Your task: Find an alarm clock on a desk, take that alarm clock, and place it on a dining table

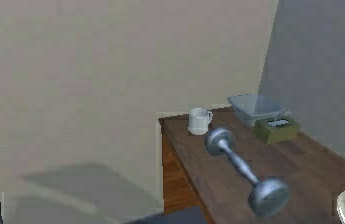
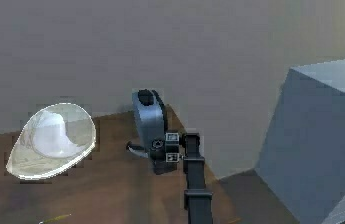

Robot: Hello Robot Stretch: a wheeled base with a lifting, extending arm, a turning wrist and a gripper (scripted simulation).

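Forward view, left to right: a white ceramic mug (image 1: 199,121) is recorded at the far left corner of the dark brown wooden bench (image 1: 300,170). A grey metal dumbbell (image 1: 245,170) lies diagonally along the bench's middle. A grey-blue shallow basin (image 1: 252,108) sits at the far edge, with a small green box (image 1: 278,128) just beside it.

Arm side view, left to right: a clear domed bowl with a white lump inside (image 2: 52,140) rests on the left part of the bench (image 2: 110,185). A blue-grey rounded casing (image 2: 150,115) stands upright near the bench's far right corner and is judged to be the alarm clock. The tool (image 2: 140,150) is seen at the casing's lower part, at the end of the dark square arm (image 2: 195,185). A large blue-grey block (image 2: 320,130) stands beyond the bench's right edge.

Tool state: whether the fingers are apart, together or set on the casing cannot be told. Since the casing stands at or behind the tool on the bench, it cannot be told whether anything is held.

Step in hand is judged to be the taking of the clock. The next move calls for a straight lift clear of the wood, then retraction of the arm before the dining table is sought.

Views compared: the forward view supplies the bench's length and its clutter. The arm side view supplies the arm, the tool and the clock.
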